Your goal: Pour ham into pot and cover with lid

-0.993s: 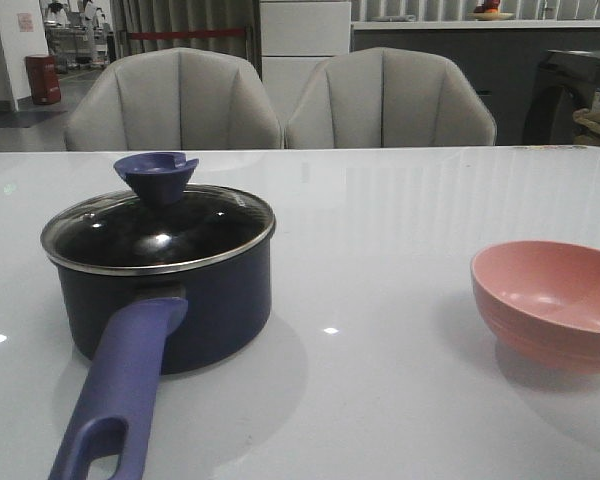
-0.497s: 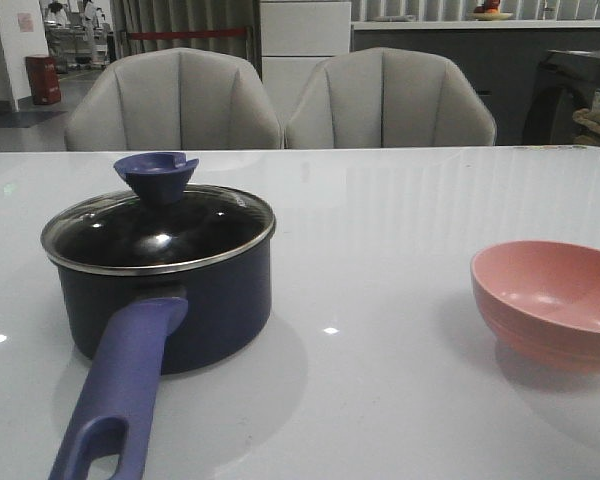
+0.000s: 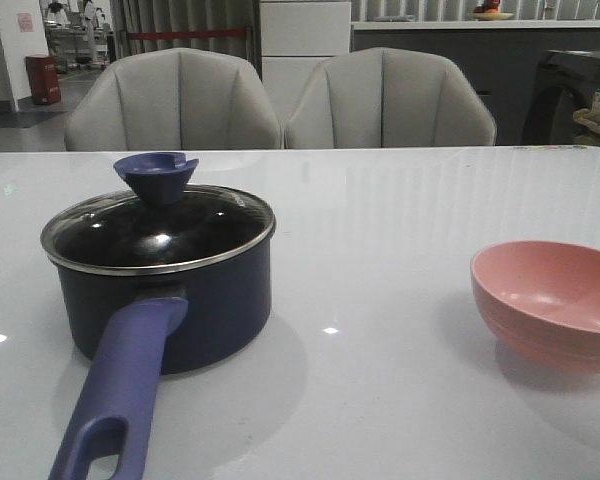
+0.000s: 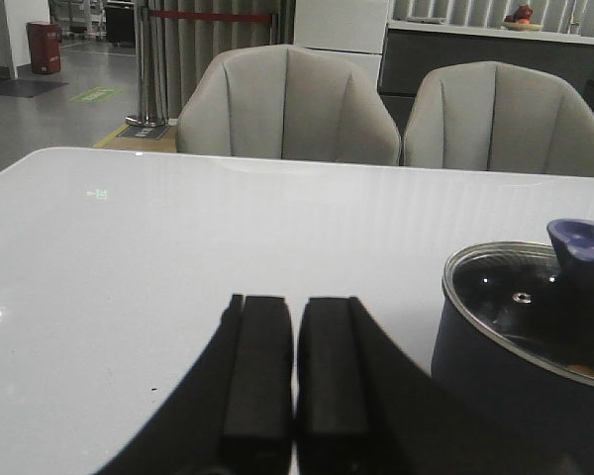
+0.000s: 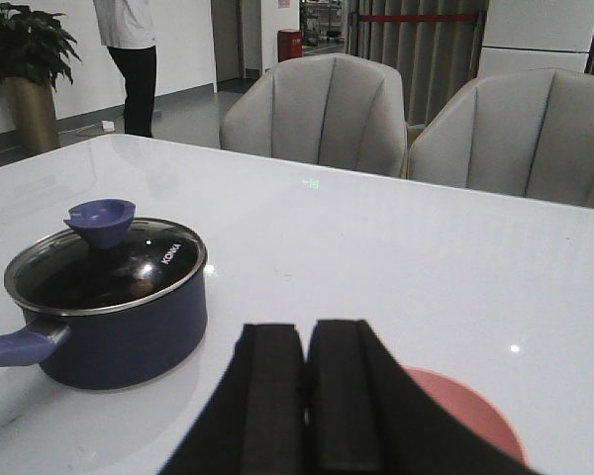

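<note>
The lid [image 3: 158,228] sat on the pot [image 3: 170,310], well left of the pink bowl [image 3: 550,300]. Both the left gripper [image 4: 295,371] and right gripper [image 5: 306,396] were closed, holding nothing.

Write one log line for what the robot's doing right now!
lid: on pot | bowl: empty | left gripper: shut | right gripper: shut

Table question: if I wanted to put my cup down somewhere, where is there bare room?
The widest bare patch lies between the pot and the pink bowl. The table is also bare behind both, toward the chairs. It is tighter at the near left, where the pot's handle sticks out.
</note>
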